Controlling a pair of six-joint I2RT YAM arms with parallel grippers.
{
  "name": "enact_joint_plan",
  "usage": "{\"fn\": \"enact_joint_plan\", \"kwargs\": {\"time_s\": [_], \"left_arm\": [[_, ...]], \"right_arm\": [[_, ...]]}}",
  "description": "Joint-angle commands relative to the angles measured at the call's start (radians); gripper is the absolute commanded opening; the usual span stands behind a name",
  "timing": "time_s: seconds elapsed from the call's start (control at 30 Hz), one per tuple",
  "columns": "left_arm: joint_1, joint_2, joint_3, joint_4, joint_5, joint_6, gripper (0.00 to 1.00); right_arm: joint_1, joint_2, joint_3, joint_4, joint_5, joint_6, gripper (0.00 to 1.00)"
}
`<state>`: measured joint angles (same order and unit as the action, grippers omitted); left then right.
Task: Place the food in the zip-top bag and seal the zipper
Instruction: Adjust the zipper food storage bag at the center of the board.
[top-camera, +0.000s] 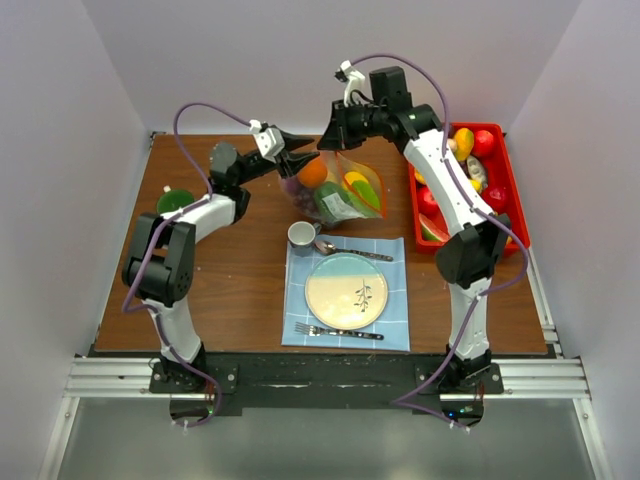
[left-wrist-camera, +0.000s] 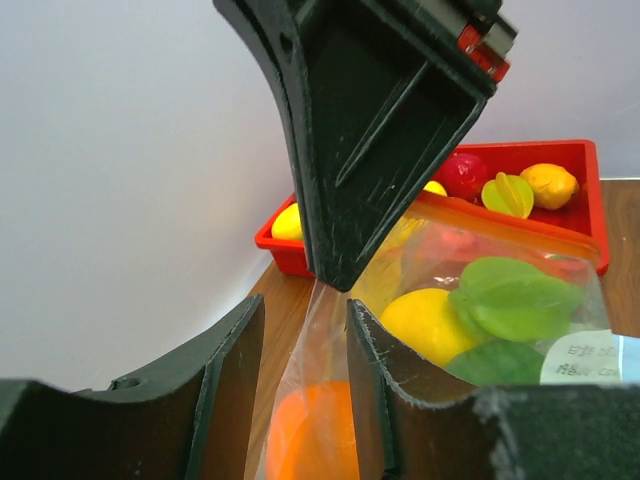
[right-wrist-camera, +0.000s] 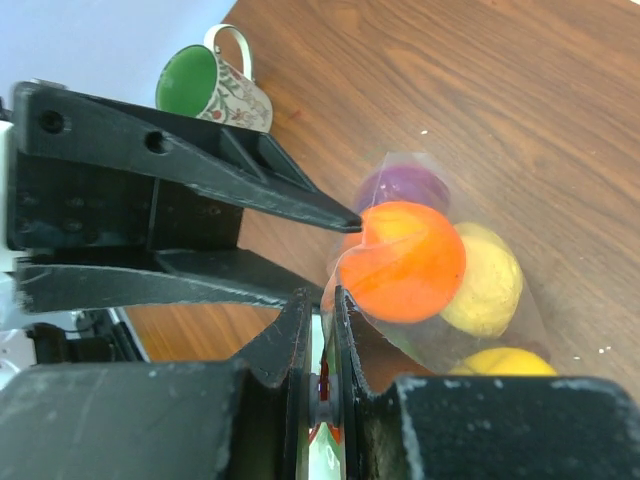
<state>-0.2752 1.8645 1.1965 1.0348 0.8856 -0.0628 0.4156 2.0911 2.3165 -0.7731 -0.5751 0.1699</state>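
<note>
Where the wooden table (top-camera: 240, 290) lay nearest the arm bases, a blue checked placemat (top-camera: 395, 300) carried:
- one pale plate (top-camera: 346, 291), centred
- one fork (top-camera: 340, 331), along the plate's near side
- one spoon (top-camera: 350, 250), across its far side
- one small grey cup (top-camera: 302, 236), at the mat's far left corner

Beyond the mat, mid-table: one zip-top bag (top-camera: 340, 195), clear and crinkled, lifted by its upper edge with the lower part hanging toward the wood.
- Contents, food (top-camera: 345, 185): orange piece (right-wrist-camera: 405, 260) at the left side, purple piece (right-wrist-camera: 405, 185) next to it, yellow piece (right-wrist-camera: 490, 280), green piece (left-wrist-camera: 510, 295).
- Zipper (left-wrist-camera: 510, 220): orange-red strip along the mouth. Whether it was pressed closed could not be told.

Right gripper (right-wrist-camera: 320, 300): jaws drawn narrow, pinching the bag's top edge between the pads.

Left gripper (left-wrist-camera: 302, 310): jaws parted, straddling the bag's left edge. The film ran up between the fingers, and neither pad visibly pressed it.

Left of the bag, well apart: one patterned mug (top-camera: 175, 200), green inside, on the wood.

Far right: one red tray (top-camera: 487, 127), holding loose pieces (top-camera: 484, 143) in red, yellow and orange.
</note>
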Motion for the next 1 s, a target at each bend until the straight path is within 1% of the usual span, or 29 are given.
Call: {"fn": "enact_joint_plan", "kwargs": {"time_s": [0.0, 0.17, 0.43, 0.5, 0.53, 0.6, 0.63, 0.73, 0.77, 0.8, 0.83, 0.9, 0.97], "left_arm": [[-0.001, 0.010, 0.041, 0.073, 0.044, -0.009, 0.43], [-0.002, 0.033, 0.083, 0.059, 0.104, -0.029, 0.44], [-0.002, 0.058, 0.147, -0.053, 0.147, -0.006, 0.45], [-0.002, 0.067, 0.161, -0.077, 0.154, -0.008, 0.44], [-0.002, 0.070, 0.164, -0.085, 0.164, -0.008, 0.42], [-0.002, 0.078, 0.175, -0.111, 0.173, 0.003, 0.34], [-0.002, 0.079, 0.176, -0.122, 0.179, 0.006, 0.28], [-0.002, 0.085, 0.192, -0.154, 0.196, 0.012, 0.19], [-0.002, 0.087, 0.193, -0.159, 0.197, 0.012, 0.14], [-0.002, 0.085, 0.195, -0.160, 0.197, 0.011, 0.11], [-0.002, 0.087, 0.196, -0.159, 0.200, 0.008, 0.06], [-0.004, 0.090, 0.198, -0.142, 0.208, -0.009, 0.00], [-0.005, 0.090, 0.195, -0.128, 0.210, -0.012, 0.00]], "right_arm": [[0.009, -0.046, 0.041, 0.011, 0.003, -0.041, 0.00], [0.015, -0.046, 0.047, 0.018, 0.024, -0.064, 0.00], [0.038, -0.052, 0.043, 0.057, 0.038, -0.099, 0.00], [0.048, -0.062, 0.034, 0.070, 0.052, -0.109, 0.00], [0.049, -0.066, 0.020, 0.078, 0.066, -0.113, 0.00], [0.055, -0.084, 0.001, 0.106, 0.098, -0.119, 0.00], [0.055, -0.091, -0.021, 0.118, 0.119, -0.121, 0.00], [0.068, -0.124, -0.075, 0.173, 0.150, -0.127, 0.00], [0.069, -0.132, -0.088, 0.195, 0.171, -0.133, 0.00], [0.075, -0.140, -0.100, 0.208, 0.182, -0.136, 0.00], [0.080, -0.155, -0.126, 0.219, 0.191, -0.141, 0.00], [0.086, -0.169, -0.153, 0.256, 0.208, -0.147, 0.00], [0.089, -0.195, -0.199, 0.294, 0.216, -0.148, 0.00]]}}
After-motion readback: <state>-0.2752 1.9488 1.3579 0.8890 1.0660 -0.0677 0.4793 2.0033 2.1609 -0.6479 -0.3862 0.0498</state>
